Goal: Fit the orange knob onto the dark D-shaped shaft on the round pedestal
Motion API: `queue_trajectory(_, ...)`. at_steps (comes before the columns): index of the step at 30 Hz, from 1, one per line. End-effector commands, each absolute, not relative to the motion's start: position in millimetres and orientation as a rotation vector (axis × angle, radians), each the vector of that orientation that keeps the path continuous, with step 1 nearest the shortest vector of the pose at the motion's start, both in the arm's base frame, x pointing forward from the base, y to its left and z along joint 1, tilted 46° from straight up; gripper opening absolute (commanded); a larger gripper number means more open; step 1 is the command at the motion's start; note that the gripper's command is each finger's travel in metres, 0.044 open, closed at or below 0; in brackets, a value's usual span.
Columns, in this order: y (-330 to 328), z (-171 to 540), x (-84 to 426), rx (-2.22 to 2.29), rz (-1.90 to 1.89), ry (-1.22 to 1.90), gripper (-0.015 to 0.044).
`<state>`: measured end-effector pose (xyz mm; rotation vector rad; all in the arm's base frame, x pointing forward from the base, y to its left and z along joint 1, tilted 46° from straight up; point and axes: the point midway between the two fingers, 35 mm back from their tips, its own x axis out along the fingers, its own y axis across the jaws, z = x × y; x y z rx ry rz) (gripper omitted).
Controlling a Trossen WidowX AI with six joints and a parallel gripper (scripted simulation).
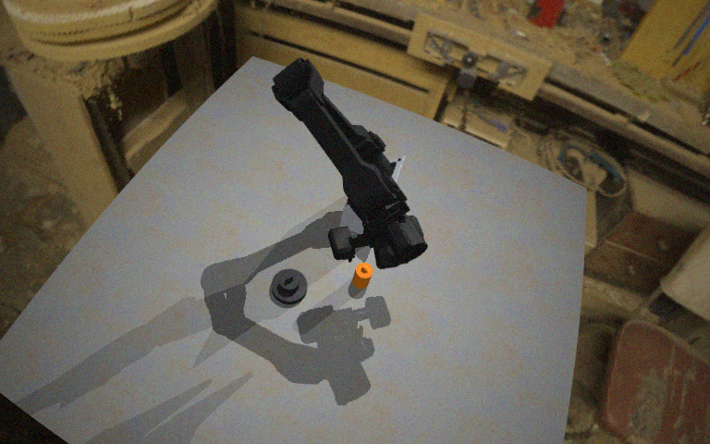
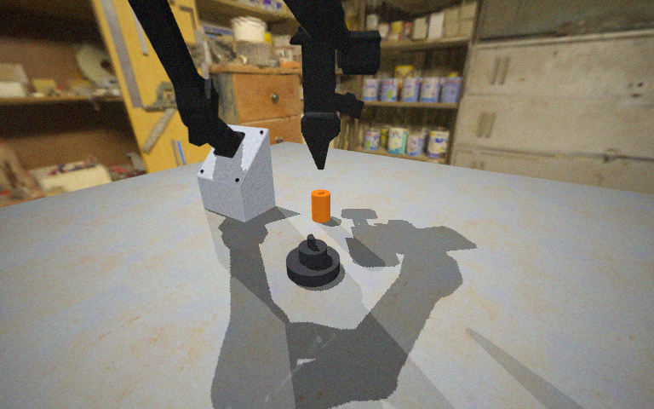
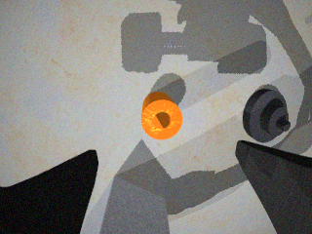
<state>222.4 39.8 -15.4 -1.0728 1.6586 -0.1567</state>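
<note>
The orange knob (image 1: 361,278) (image 2: 320,208) (image 3: 152,118) stands upright on the table, hole up. In the wrist view its hole shows a straight edge toward the lower left. The dark round pedestal (image 1: 276,296) (image 2: 313,276) (image 3: 252,114) stands apart from it, with its thin shaft (image 2: 311,239) (image 3: 283,124) bare. The shaft's flat side cannot be made out. My gripper (image 2: 320,167) (image 3: 170,153) is open and empty, pointing down above the knob. The fingers stand far apart, and the knob shows ahead of the gap between their tips. The fingertips are hidden in the top view.
The light grey arm base (image 1: 399,167) (image 2: 260,178) stands behind and left of the knob in the exterior view. The pedestal is nearer that camera than the knob, and to the knob's right in the wrist view. The arm's shadows fall across the table (image 1: 471,314) (image 2: 120,313).
</note>
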Motion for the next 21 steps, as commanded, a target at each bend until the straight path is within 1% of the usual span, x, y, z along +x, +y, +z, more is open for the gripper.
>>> queue_trajectory(1, 39, -15, 223, -0.64, -0.596, 1.477, 0.044)
queue_trajectory(17, 39, -15, 223, -0.64, -0.596, 1.477, 0.044)
queue_trajectory(21, 16, -37, 223, -0.641, -0.597, 1.477, 0.044)
